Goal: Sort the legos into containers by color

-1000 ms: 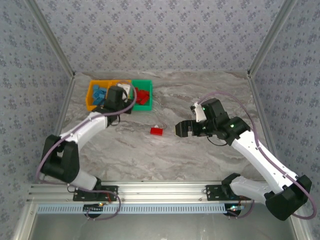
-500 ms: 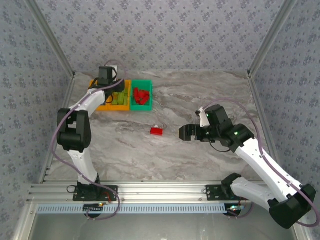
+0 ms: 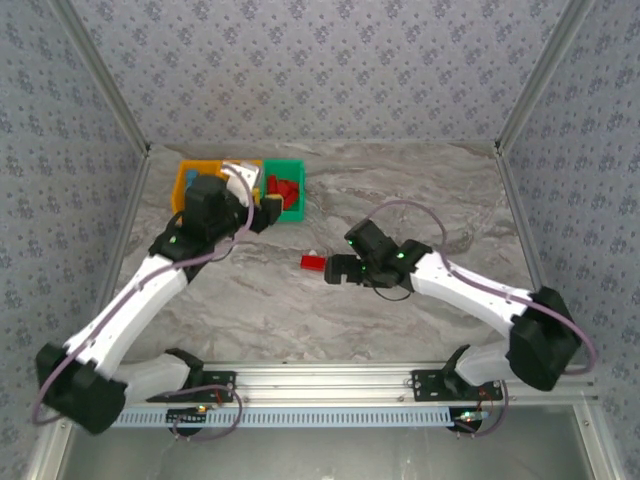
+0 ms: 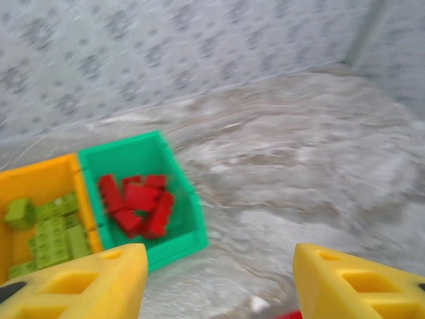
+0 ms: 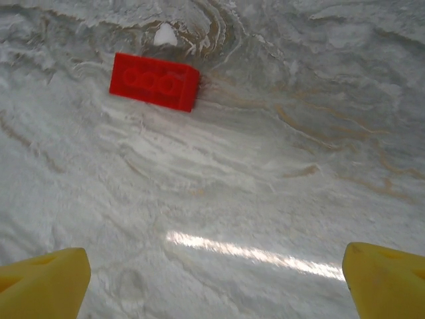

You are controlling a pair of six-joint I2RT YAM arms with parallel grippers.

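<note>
Pickup step — right gripper (image 5: 216, 279) spread wide, empty, aimed at the lone red brick (image 5: 154, 81) on the table (image 5: 265, 166) just ahead; next, advance, straddle, pinch; left gripper (image 4: 216, 286) likewise agape, empty, near the green bin (image 4: 176, 249).

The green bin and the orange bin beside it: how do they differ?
Colour: the green bin is green, the orange bin orange. Contents: the green bin holds red bricks, the orange bin lime green bricks. Both are open-topped, side by side.
</note>
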